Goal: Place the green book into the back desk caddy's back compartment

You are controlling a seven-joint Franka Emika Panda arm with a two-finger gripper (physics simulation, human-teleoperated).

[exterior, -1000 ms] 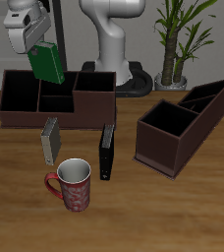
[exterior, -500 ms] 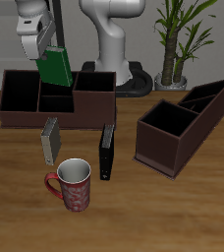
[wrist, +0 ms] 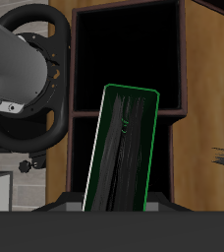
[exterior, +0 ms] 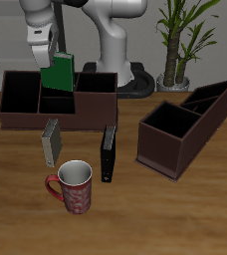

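My gripper (exterior: 51,54) is shut on the top edge of the green book (exterior: 59,76), which hangs nearly upright over the middle of the back desk caddy (exterior: 26,118). The book's lower edge sits about level with the caddy's rim, in front of the back compartment, hiding most of that cell. In the wrist view the green book (wrist: 124,162) slants down from the jaws over dark cells framed by the caddy's brown walls (wrist: 189,59). I cannot tell there which cell lies under it.
In front of the long caddy stand a grey book (exterior: 51,142) and a black book (exterior: 108,152). A red mug (exterior: 74,186) sits nearer the front edge. A slant-topped brown caddy (exterior: 185,127) is off to the side, with a potted plant (exterior: 180,40) behind it.
The gripper has carried the green book sideways from above the caddy's end cell to over its middle and slightly lower. The book now hangs more upright.
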